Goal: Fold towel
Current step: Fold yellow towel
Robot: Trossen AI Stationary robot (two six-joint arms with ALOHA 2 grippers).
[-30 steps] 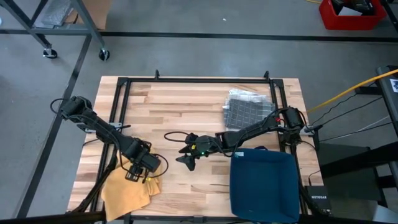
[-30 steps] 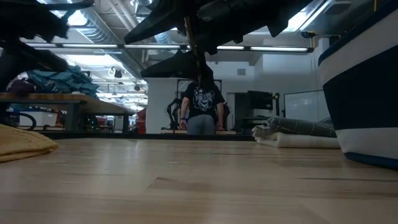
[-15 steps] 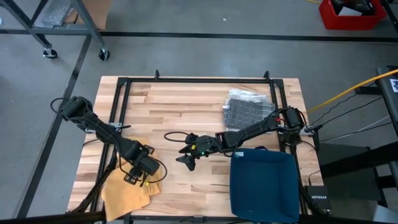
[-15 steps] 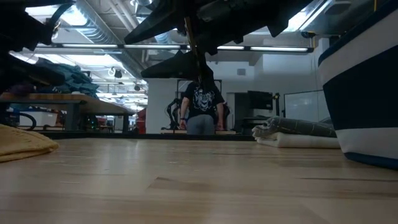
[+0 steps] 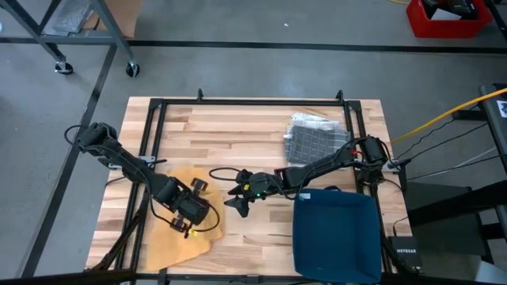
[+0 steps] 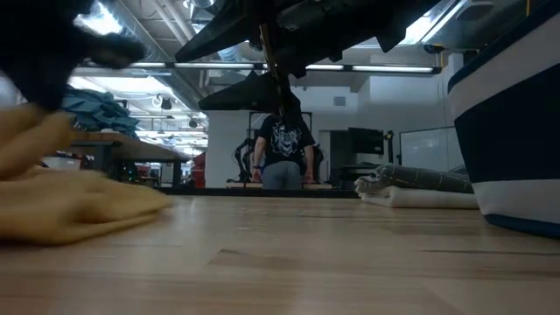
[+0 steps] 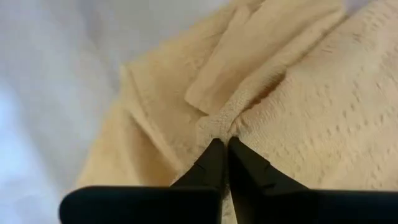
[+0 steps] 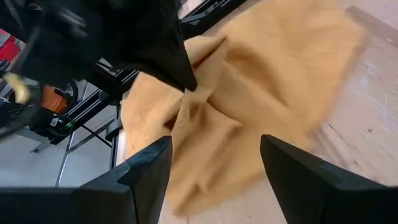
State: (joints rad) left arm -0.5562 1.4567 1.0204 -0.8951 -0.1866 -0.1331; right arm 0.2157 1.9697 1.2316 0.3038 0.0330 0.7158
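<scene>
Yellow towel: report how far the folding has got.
Done: the left claw is shut on a pinch of the yellow towel, which lies rumpled near the front left of the table. In hand: that grip, the cloth bunched at its tips. Left: no neat fold shows yet, so the folding itself remains. The right claw waits open at mid-table.

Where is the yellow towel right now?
In the high view the yellow towel lies at the table's front-left corner, pinched by the shut left gripper, left of the open right gripper.
</scene>
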